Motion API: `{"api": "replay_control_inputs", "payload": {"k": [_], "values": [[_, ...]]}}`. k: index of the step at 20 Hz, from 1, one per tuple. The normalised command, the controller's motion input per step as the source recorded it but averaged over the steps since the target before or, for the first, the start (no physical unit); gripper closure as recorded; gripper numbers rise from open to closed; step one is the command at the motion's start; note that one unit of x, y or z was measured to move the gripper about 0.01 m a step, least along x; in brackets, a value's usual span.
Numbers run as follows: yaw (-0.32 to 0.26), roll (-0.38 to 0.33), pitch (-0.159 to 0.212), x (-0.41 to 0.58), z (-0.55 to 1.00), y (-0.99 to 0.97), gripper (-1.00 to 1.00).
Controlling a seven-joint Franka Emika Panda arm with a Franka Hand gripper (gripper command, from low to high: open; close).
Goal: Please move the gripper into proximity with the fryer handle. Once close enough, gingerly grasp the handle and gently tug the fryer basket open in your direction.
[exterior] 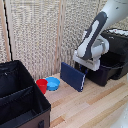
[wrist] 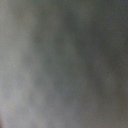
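End effector sits at your basket's front; grip state can't be told, wrist view blurred.

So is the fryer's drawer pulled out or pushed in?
Pulled out. The fryer basket sticks forward from the fryer, open on top, beside the gripper.

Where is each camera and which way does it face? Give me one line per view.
Exterior view: off the arm, looking across the wooden table at the fryer; the white arm and gripper show.
Wrist view: on the wrist, showing only grey blur; its aim and any robot part cannot be told.
Shared: nothing can be matched between them.
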Motion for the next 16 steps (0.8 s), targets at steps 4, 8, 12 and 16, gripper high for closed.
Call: {"api": "replay_control_inputs", "payload": {"k": [4, 8, 12, 16], "values": [[-0.020, -0.004, 0.029, 0.085, 0.05, 0.03, -1.00], [-0.052, 0.004, 0.050, 0.013, 0.61, -0.05, -1.00], [-0.002, 0.051, 0.090, 0.015, 0.92, 0.03, -1.00], [-0.007, 0.009, 0.040, 0.106, 0.92, 0.13, -1.00]]}}
